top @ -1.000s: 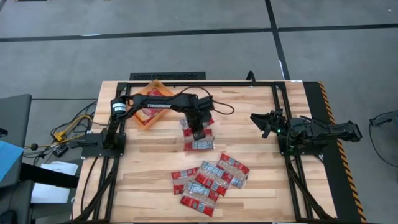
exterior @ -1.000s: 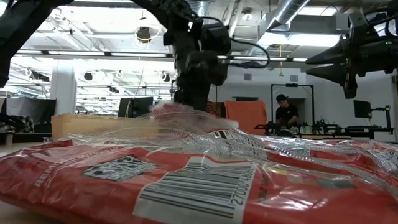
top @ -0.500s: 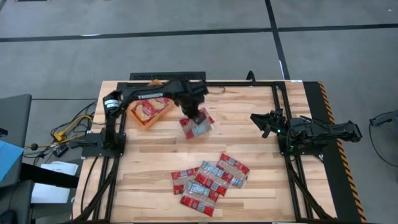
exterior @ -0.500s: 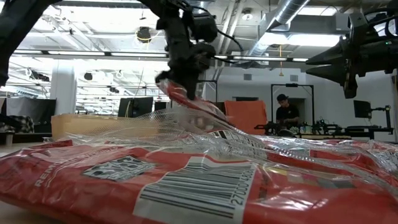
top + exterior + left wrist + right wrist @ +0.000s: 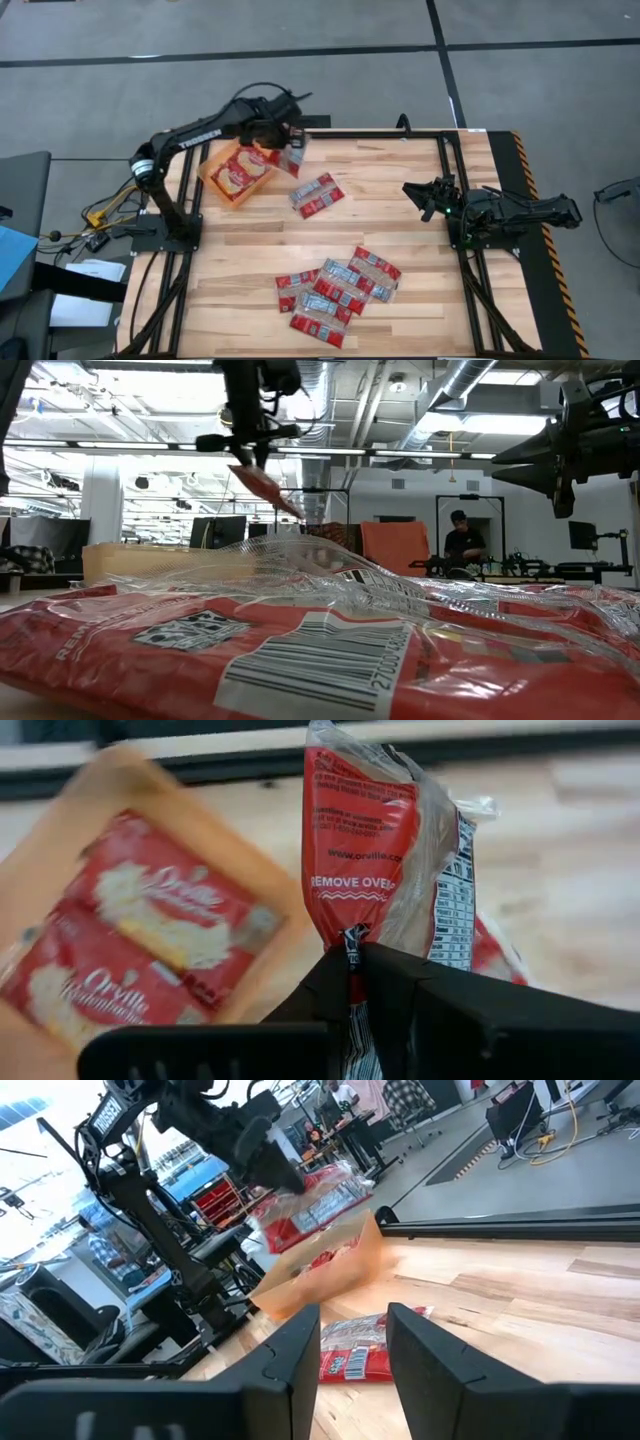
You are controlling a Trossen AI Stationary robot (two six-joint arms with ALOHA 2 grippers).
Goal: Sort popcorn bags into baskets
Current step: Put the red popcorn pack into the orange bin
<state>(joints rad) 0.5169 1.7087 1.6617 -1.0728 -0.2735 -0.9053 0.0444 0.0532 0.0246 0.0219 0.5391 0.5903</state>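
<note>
While the left hand (image 5: pixel 287 143) hangs at the far edge of the table (image 5: pixel 420 260), just beside the orange basket (image 5: pixel 212 184), it pinches one popcorn bag (image 5: pixel 375 840) by its body, with bag on both sides of the pressed-together fingers. Two packets already lie in the basket (image 5: pixel 240 170). One more bag lies alone on the wood nearby (image 5: pixel 317 194), and the main pile (image 5: pixel 340 285) waits well apart toward the near side. Over on the right, the right hand (image 5: pixel 427 196) rests with fingers spread, holding nothing. The danger, I'd say: the bag could slip out early, or swing and land across the low wall and slide back onto the table.
</note>
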